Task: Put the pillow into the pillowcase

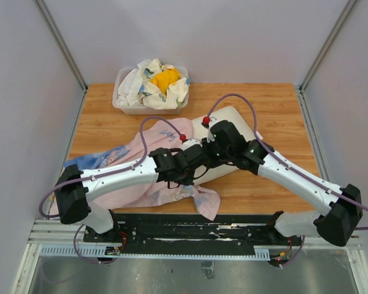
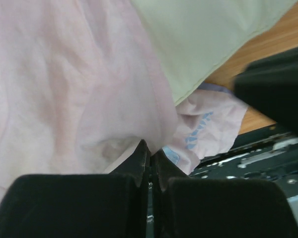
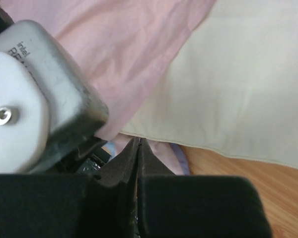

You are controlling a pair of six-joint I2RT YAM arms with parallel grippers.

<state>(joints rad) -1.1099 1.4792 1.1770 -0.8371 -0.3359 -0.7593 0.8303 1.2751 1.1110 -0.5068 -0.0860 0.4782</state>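
The cream-white pillow (image 1: 236,119) lies mid-table, its near part under both arms. It also shows in the left wrist view (image 2: 208,34) and the right wrist view (image 3: 238,84). The pillowcase (image 1: 165,187), pink side up with a blue part at the left, is spread to the left of the pillow and laps onto it. My left gripper (image 1: 195,164) is shut on a gathered fold of the pillowcase (image 2: 89,99), jaws tight (image 2: 150,148). My right gripper (image 1: 210,154) is shut (image 3: 138,141) at the pillow's near edge.
A clear plastic bin (image 1: 119,101) at the back left holds white floral cloths (image 1: 141,82) and a yellow cloth (image 1: 165,78). The black base rail (image 1: 190,229) runs along the near edge. The two wrists sit close together, and the left wrist camera (image 3: 35,84) fills the right wrist view's left side.
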